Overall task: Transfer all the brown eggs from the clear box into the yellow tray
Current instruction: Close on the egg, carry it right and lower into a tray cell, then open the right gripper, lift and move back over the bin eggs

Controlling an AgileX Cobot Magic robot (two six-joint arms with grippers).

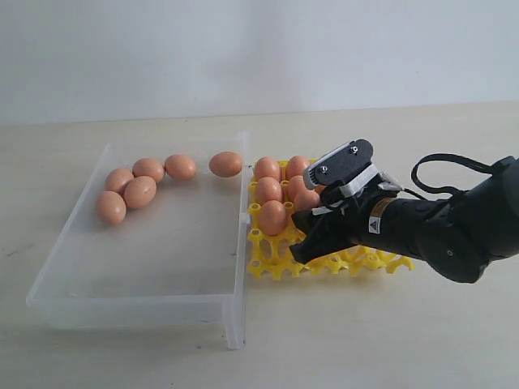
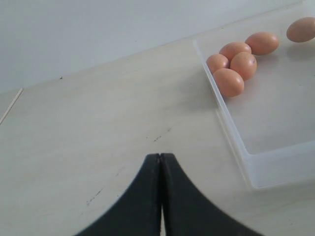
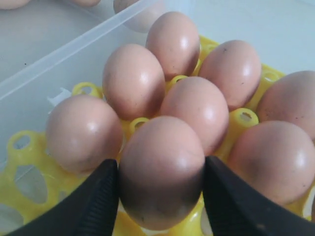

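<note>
Our right gripper (image 3: 160,169) clamps a brown egg (image 3: 161,155), long axis upright between the jaws, lower centre, over the yellow tray (image 3: 235,130); our left gripper (image 2: 160,196) sits closed, empty.

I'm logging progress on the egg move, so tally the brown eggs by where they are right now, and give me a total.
Brown eggs in the clear box: 6
Brown eggs seated in the yellow tray: 8
Brown egg between the right jaws, at the tray: 1
Total in view: 15; the arm may hide more.
</note>
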